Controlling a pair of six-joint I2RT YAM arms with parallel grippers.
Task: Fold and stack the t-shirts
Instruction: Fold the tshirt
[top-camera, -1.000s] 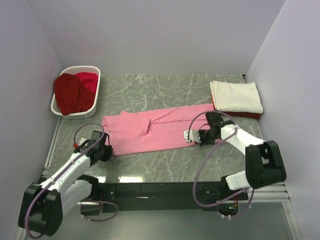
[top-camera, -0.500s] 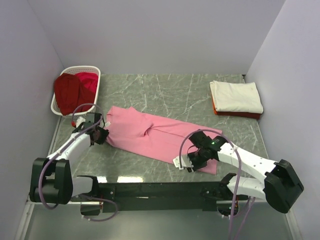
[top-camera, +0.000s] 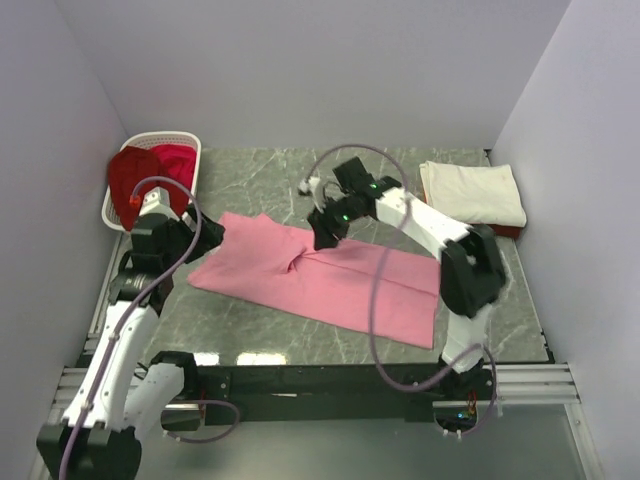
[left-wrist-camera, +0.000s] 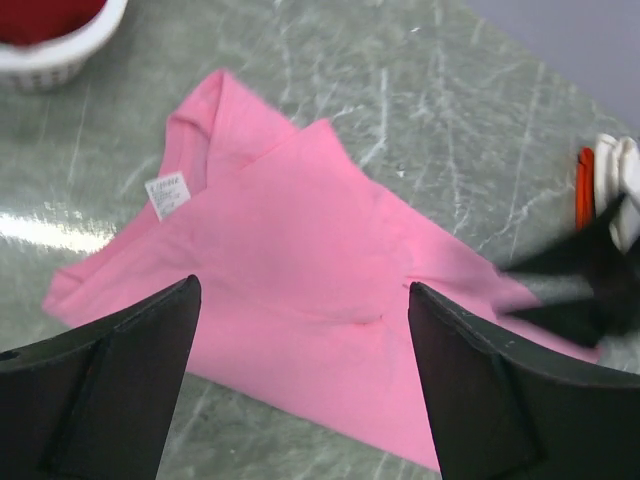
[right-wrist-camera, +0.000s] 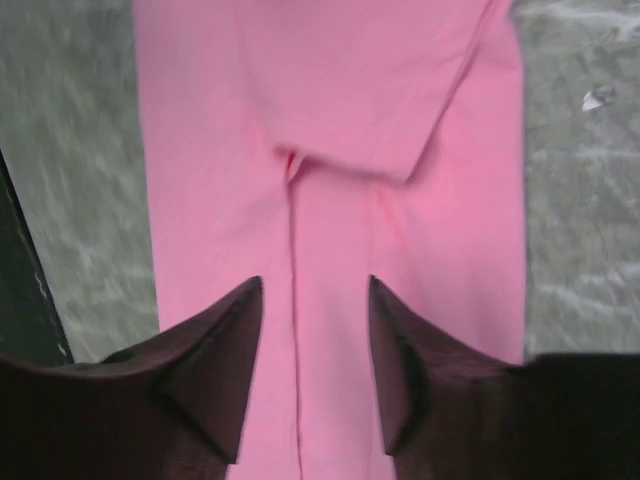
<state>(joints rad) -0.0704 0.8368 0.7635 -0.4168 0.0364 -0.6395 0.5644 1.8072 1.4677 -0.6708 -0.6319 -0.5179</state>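
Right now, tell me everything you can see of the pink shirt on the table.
The pink shirt is soft cloth, folded lengthwise into a long strip, lying flat on the marble table, collar end to the left. A white label shows inside the neck; creases meet near its middle. The left fingers and right fingers hover open above it.

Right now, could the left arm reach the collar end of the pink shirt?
Probably yes: the left gripper hovers open well above the pink shirt, with nothing between them.
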